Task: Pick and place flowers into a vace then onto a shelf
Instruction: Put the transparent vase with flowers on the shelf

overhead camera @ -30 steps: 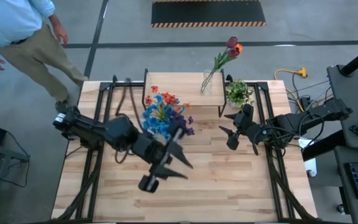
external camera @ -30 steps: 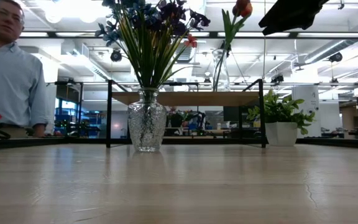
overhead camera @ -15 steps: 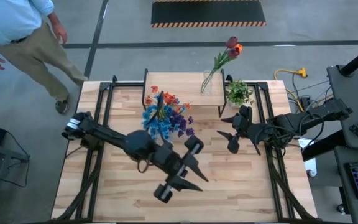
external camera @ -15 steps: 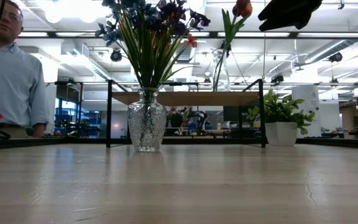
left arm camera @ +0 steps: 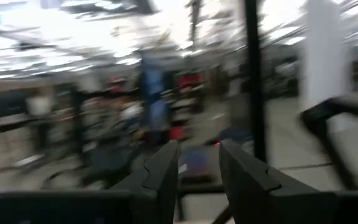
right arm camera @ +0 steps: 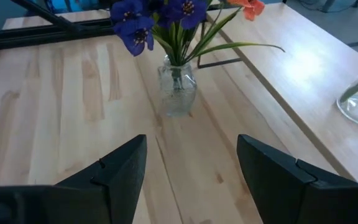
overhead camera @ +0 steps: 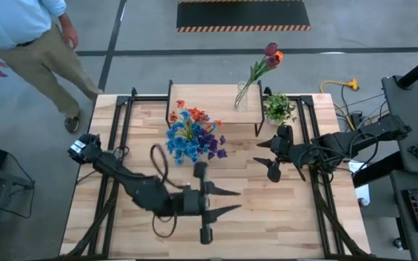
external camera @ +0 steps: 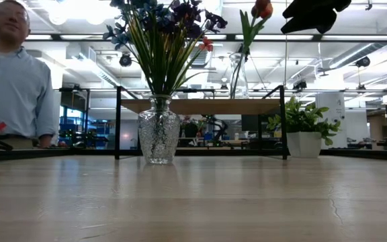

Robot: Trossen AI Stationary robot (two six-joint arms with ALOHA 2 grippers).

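Clear textured glass vase (overhead camera: 189, 150) with the blue, purple and orange-red flowers (overhead camera: 193, 136) stands upright on the table, just in front of the low plank-top shelf (overhead camera: 209, 94), not on it. Stems vertical, heads fanned above the neck.

Right gripper (overhead camera: 265, 158) is beside the vase on its right, aimed straight at it, fingers spread wide, empty. Left gripper (overhead camera: 222, 201) is on the vase's far side from the shelf, pointing away, fingers apart, nothing between.

My read: right arm is better lined up for the lift.
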